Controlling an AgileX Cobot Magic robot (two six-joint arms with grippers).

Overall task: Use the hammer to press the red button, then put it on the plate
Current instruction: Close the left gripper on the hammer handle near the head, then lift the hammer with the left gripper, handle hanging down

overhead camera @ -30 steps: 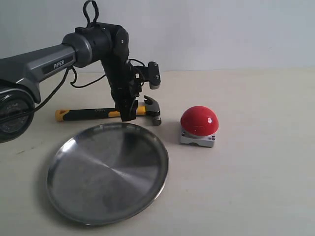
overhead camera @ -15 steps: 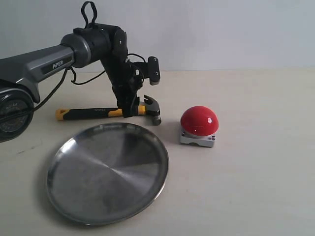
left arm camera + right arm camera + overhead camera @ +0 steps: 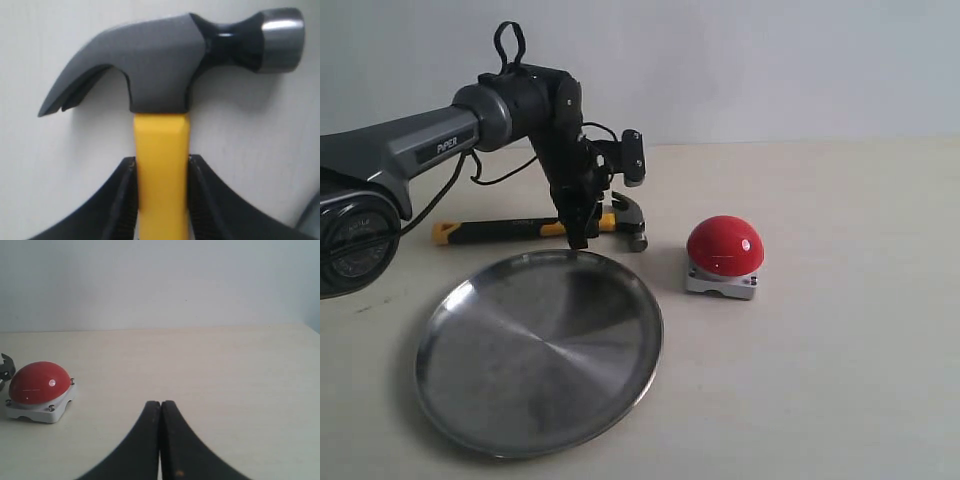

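Lying flat: hammer (image 3: 160, 120) | dark head, yellow neck | left fingers (image 3: 116, 210) seemingly clamping

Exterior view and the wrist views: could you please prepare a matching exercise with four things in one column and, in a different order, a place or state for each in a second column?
Things:
1. hammer
2. red button
3. plate
4. right gripper

Places or states:
A. jaws shut, nothing between them
B. on a grey base, to the right of the plate, nothing touching it
C. lying on the table, yellow handle between the jaws of the left gripper
D. round and silver, in front of the hammer

Pairs: 1-C, 2-B, 3-D, 4-A
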